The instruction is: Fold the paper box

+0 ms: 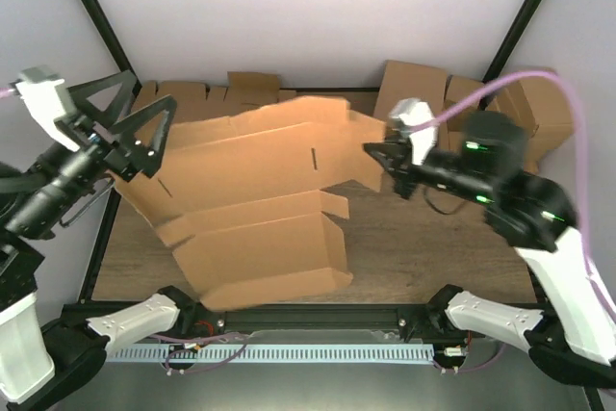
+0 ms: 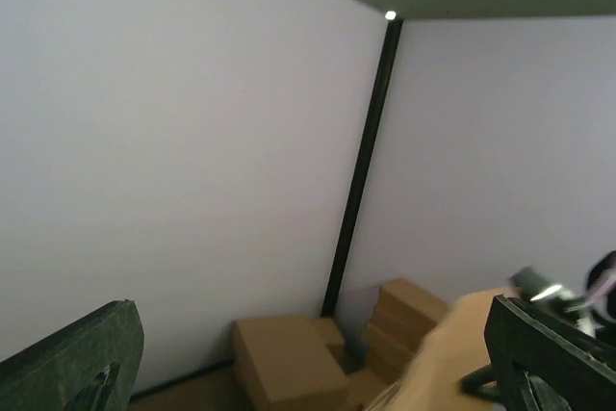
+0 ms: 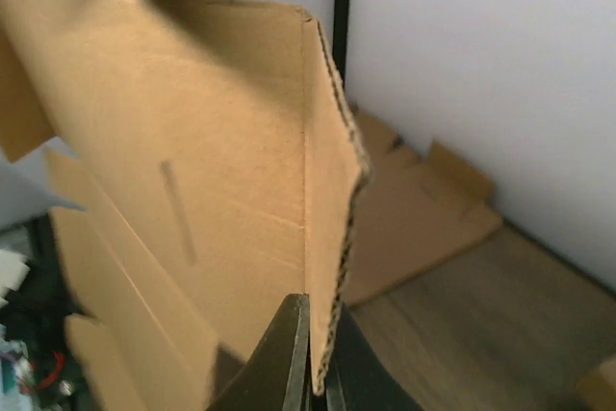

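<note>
The paper box [image 1: 260,190] is a large brown cardboard blank with flaps and creases, lifted and tilted over the middle of the table. My right gripper [image 1: 377,156] is shut on its right end flap; in the right wrist view the fingers [image 3: 322,372] pinch the flap's corrugated edge, with the panel [image 3: 212,190] stretching away to the left. My left gripper [image 1: 146,103] is open at the blank's upper left end. In the left wrist view its fingers [image 2: 308,372] stand wide apart, and a blurred edge of the blank [image 2: 462,334] lies beside the right finger.
Smaller closed brown boxes [image 1: 414,89] stand at the back right and show in the left wrist view [image 2: 289,363]. Flat blanks [image 1: 212,98] lie at the back by the wall, also in the right wrist view [image 3: 414,218]. Black frame posts stand at the corners. Bare wooden tabletop [image 1: 433,247] shows on the right.
</note>
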Action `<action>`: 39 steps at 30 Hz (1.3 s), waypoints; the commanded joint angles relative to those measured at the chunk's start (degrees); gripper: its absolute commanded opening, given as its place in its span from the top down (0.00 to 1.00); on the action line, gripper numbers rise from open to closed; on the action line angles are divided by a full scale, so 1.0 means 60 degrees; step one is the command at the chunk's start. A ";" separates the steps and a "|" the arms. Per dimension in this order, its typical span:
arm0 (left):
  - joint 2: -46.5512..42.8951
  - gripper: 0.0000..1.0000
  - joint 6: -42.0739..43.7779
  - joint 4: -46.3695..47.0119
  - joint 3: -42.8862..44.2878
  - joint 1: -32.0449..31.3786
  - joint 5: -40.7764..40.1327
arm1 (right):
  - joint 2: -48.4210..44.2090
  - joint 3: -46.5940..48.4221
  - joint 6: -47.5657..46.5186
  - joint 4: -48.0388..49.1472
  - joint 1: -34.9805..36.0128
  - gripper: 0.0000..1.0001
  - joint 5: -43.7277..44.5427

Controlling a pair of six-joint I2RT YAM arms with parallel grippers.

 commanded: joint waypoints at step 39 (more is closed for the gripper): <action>0.0864 0.16 0.7124 0.0243 -0.7902 0.0505 -0.2869 | 0.0523 -0.8813 -0.3830 0.7727 -0.0153 0.99 0.0229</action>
